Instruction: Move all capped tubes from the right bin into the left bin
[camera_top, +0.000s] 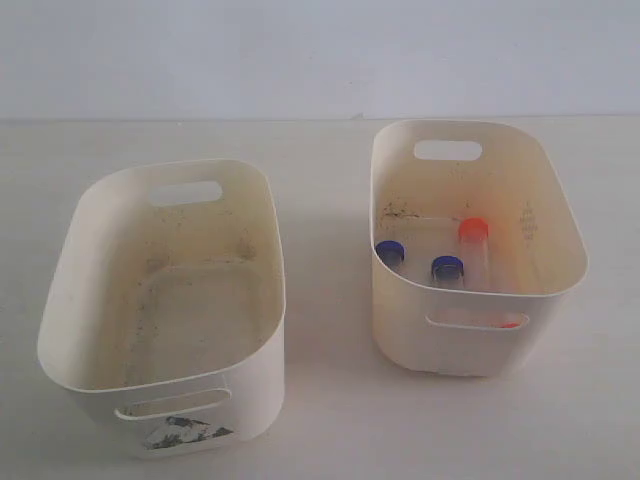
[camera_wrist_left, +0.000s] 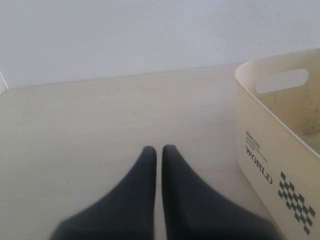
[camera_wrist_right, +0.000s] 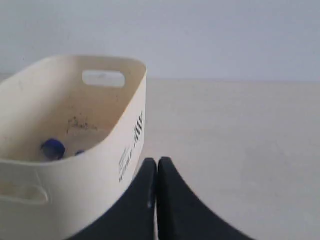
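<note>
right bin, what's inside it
In the right bin: a blue-capped tube, a second blue-capped tube and an orange-capped tube. An orange glimpse shows through the front slot; the near wall covers the floor.

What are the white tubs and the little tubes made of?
The left bin and right bin look like smooth cream plastic: thin moulded walls, rounded corners, slot handles. The capped tubes seem clear plastic, maybe glass, with coloured plastic-looking caps.
</note>
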